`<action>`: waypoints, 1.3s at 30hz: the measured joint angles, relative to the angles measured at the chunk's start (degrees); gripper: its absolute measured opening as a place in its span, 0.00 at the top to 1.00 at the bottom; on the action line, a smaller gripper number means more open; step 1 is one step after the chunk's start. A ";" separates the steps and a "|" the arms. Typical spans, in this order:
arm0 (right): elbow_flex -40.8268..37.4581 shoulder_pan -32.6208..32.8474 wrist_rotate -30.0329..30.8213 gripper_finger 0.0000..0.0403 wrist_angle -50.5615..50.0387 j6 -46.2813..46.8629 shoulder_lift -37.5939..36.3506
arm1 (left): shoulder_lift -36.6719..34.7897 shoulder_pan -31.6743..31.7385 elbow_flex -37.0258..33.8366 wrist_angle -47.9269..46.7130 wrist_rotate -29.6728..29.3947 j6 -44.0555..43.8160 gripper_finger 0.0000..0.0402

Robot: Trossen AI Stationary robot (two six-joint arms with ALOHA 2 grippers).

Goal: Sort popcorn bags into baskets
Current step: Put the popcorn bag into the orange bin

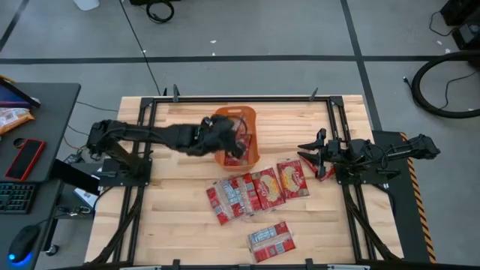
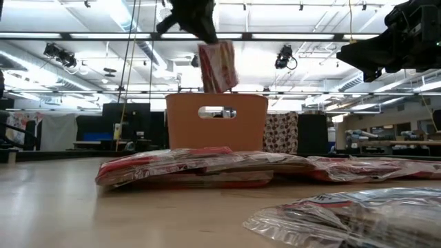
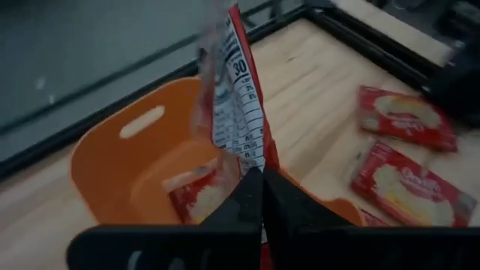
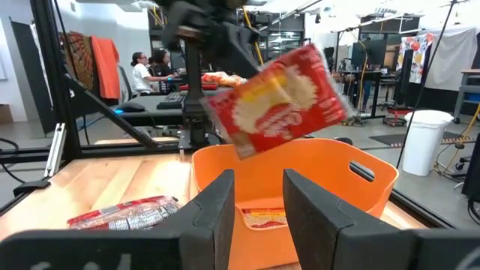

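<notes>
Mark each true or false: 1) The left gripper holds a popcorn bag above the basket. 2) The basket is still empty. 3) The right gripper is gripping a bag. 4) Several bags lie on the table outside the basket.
1) True: the left gripper is shut on a popcorn bag hanging above the orange basket.
2) False: a packet in the basket already lies on its floor.
3) False: the right gripper is open and holds nothing.
4) True: loose bags lie on the table.
</notes>
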 joint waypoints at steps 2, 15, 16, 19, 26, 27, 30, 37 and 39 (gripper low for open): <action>0.00 0.00 0.00 0.71 -0.02 0.00 0.00 | 0.00 2.23 0.00 -1.32 2.72 -2.76 0.98; 0.00 -0.02 0.10 0.71 0.48 0.00 0.00 | 5.48 7.00 -0.04 -11.29 6.20 -14.96 0.98; 0.00 -0.02 0.10 0.70 0.49 -0.01 0.02 | 5.58 7.13 -0.05 -11.89 6.21 -15.27 0.98; 0.00 -0.01 0.09 0.70 0.77 0.00 0.05 | 5.83 7.47 -0.04 -12.56 6.66 -15.72 0.98; 0.00 0.00 0.07 0.70 0.88 -0.01 0.06 | 6.01 8.24 -0.04 -15.89 7.73 -18.23 0.98; 0.00 -0.01 0.08 0.70 0.90 0.00 0.05 | 6.01 8.23 -0.05 -15.69 7.69 -18.24 0.98; 0.00 0.00 0.07 0.70 0.89 0.00 0.05 | 6.01 8.21 -0.04 -15.53 7.59 -17.21 0.97; 0.00 -0.01 0.07 0.70 0.87 0.00 0.05 | 6.01 7.82 -0.04 -14.75 7.49 -14.60 0.81; 0.00 -0.02 0.07 0.70 0.87 0.00 0.05 | 6.01 7.51 -0.04 -14.55 7.86 -12.41 0.75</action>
